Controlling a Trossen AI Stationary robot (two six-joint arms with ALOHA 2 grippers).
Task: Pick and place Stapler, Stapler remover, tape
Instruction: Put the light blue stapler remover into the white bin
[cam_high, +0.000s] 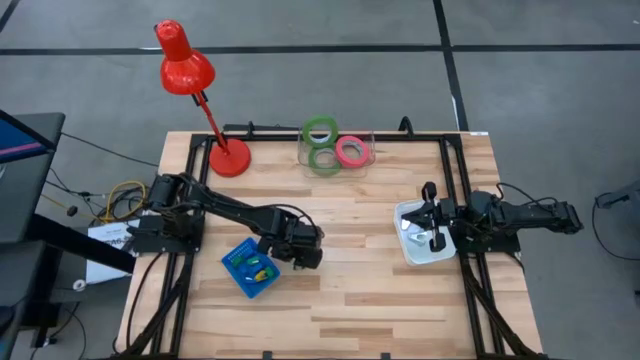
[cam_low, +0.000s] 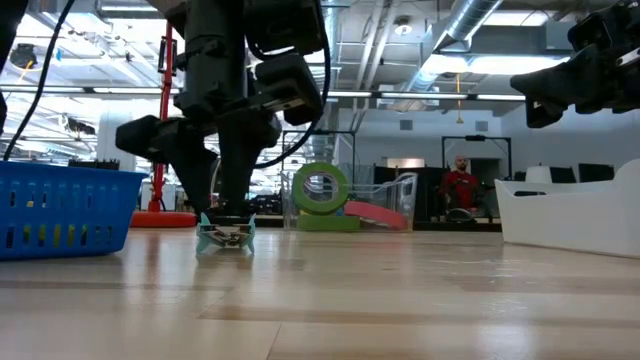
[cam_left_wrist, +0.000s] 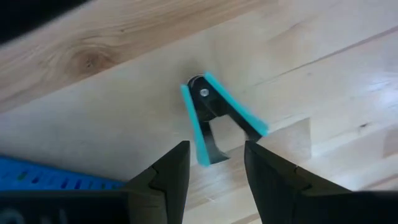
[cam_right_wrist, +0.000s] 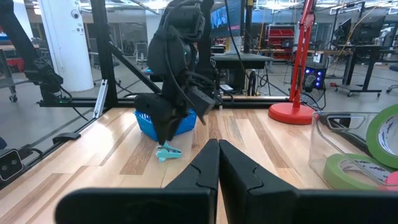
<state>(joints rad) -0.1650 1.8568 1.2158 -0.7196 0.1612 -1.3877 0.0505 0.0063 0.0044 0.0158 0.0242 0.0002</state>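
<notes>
The left hand (cam_low: 226, 212) hung low over the wooden worktop (cam_high: 340, 290), directly above the teal staple remover (cam_low: 226, 235), which sat on the bare wood just beside the blue basket (cam_high: 251, 266), on the side toward the worktop's middle. In the left wrist view the two dark fingers (cam_left_wrist: 171, 174) stood partly apart, one on each side of the remover's open end, gripping nothing. The remover formed a narrow V: its two teal arms met at a riveted pivot and spread toward the fingers, so its long axis ran from the pivot straight into the gap between them. The low view showed it resting flat on the wood.

Open wood lay all around the remover except on the basket side. The strip of the worktop nearest its front edge was bare between the side rails, and a wide free strip ran across the middle to the white tray (cam_high: 414, 247) at the right edge.

The right hand (cam_high: 436, 217) hovered over that tray, its fingers (cam_right_wrist: 219, 163) pressed fully together and holding nothing.

At the far edge a clear container (cam_high: 338, 152) held the tape: two green rolls (cam_high: 320, 131) and a pink one (cam_high: 351, 151). A red desk lamp (cam_high: 186, 62) stood at the far left.
</notes>
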